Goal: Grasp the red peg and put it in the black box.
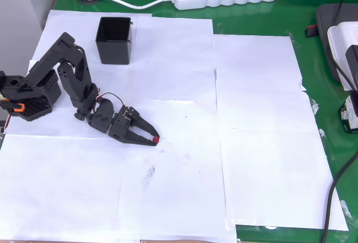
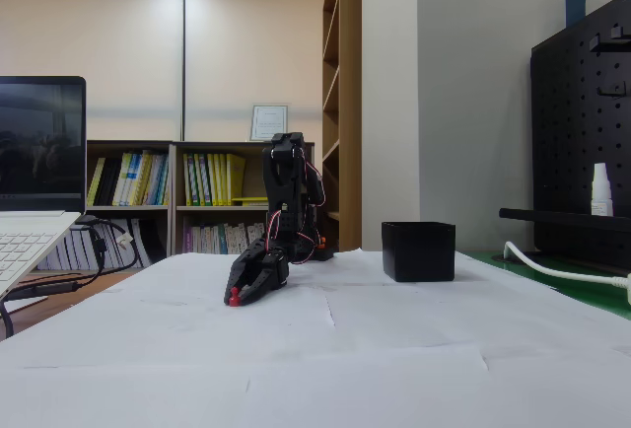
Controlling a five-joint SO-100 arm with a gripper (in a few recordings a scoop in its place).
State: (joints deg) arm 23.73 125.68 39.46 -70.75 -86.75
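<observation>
An SO-100 arm bends low over a paper-covered table, its gripper point(image 1: 150, 137) down at sheet level with the red peg point(image 1: 156, 139) showing at the very tips of the fingers; in the overhead view the two dark fingers converge to a narrow point around that speck of red, and in the fixed view the red peg point(image 2: 233, 299) glows at the bottom of the gripper point(image 2: 237, 295), touching or all but touching the paper. The jaws look nearly closed on the peg, though whether they truly pinch it or merely bracket it cannot be told at this size.

By that evidence the task stands at its first step — the grasp is being made or has just been made; the lift, the carry and the drop all remain. The black box point(image 1: 114, 40) sits well apart, toward the top of the overhead view, its hollow dark and, as far as can be seen, empty; in the fixed view the black box point(image 2: 419, 250) stands to the right of the arm.

The peg is a tiny, bright, stubby thing, its finish too small to judge; the box is square, thin-walled, matte black plastic with ribbed inner faces; the sheets of white paper point(image 1: 257, 131) are flat, overlapping, lightly smudged — laid over a glossy green table point(image 1: 313, 58).
</observation>
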